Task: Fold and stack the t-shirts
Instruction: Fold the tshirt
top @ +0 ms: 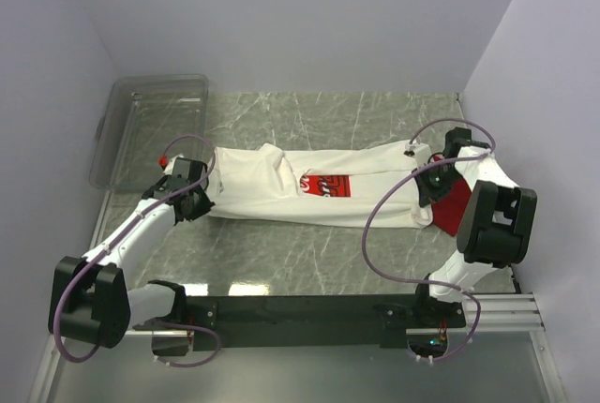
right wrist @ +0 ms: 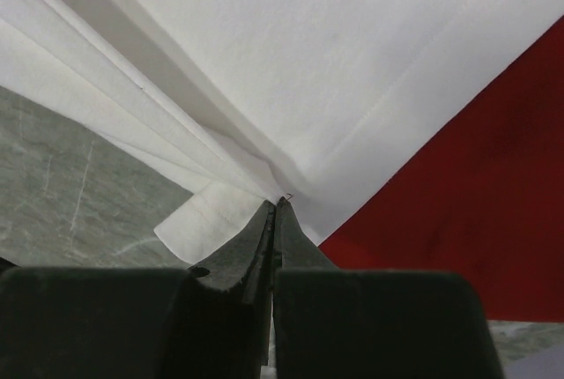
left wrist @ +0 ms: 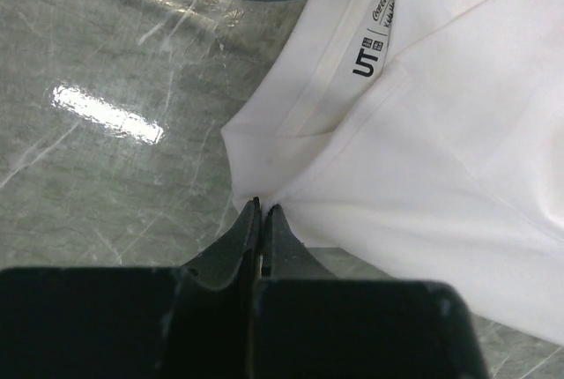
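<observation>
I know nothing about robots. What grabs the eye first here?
A long white t-shirt with a red chest print lies stretched across the middle of the marbled table. The left gripper and right gripper pinch its opposite ends. A red t-shirt peeks out under the right end.

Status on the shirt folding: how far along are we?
Done: white t-shirt looks folded lengthwise into a long strip. In hand: left claw and right claw each pinch one end of it. Left: crosswise folds, the red t-shirt lying partly under it by the right claw, then stacking.
</observation>
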You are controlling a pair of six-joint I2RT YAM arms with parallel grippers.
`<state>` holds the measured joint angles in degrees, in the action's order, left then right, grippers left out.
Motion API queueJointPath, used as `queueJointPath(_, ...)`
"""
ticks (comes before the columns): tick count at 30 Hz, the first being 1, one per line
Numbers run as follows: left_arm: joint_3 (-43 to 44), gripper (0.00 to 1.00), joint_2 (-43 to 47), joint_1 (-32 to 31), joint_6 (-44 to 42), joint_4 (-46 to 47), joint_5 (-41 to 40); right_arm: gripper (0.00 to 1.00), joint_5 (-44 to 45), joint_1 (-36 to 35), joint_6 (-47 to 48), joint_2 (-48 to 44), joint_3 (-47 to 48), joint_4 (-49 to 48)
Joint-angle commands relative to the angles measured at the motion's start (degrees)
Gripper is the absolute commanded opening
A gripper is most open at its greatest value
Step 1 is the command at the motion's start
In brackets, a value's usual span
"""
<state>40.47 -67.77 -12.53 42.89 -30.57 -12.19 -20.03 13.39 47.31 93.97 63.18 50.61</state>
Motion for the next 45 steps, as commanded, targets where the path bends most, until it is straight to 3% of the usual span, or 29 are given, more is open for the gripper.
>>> queueJointPath(1,-0.4,0.01,-0.3,0.7,-0.2,1.6,-0.8,0.0,0.4,-0.2,-3.3,1.1,4.4,-1.2)
queueJointPath(8,-0.3,0.01,-0.6,0.7,-0.7,2.5,-0.5,0.13,4.2,-1.9,-10.3,0.3,7.3,-8.0)
queueJointPath(11,-0.2,0.01,-0.8,0.7,-1.0,2.7,-0.2,0.28,6.5,-2.7,-12.5,-0.4,8.4,-10.1)
queueJointPath(17,-0.2,0.01,0.4,0.6,-1.1,2.8,0.0,0.41,9.6,-2.8,-13.2,-7.9,5.5,-12.9)
queueJointPath(28,-0.4,0.01,1.7,0.5,-1.4,3.4,0.9,0.47,9.1,0.8,-13.5,-14.0,-6.2,-12.3)
queueJointPath(38,-0.3,0.01,1.8,0.0,-1.6,3.6,0.9,0.47,3.0,1.6,-18.4,-7.8,-6.5,-13.9)
queueJointPath(43,-0.3,0.01,1.8,-0.2,-1.5,3.4,0.5,0.4,2.9,1.6,-19.8,-4.0,-4.6,-14.2)
queueJointPath(45,-0.3,0.01,1.8,-0.2,-1.5,3.2,0.3,0.29,3.2,1.7,-19.7,-4.3,-4.7,-14.7)
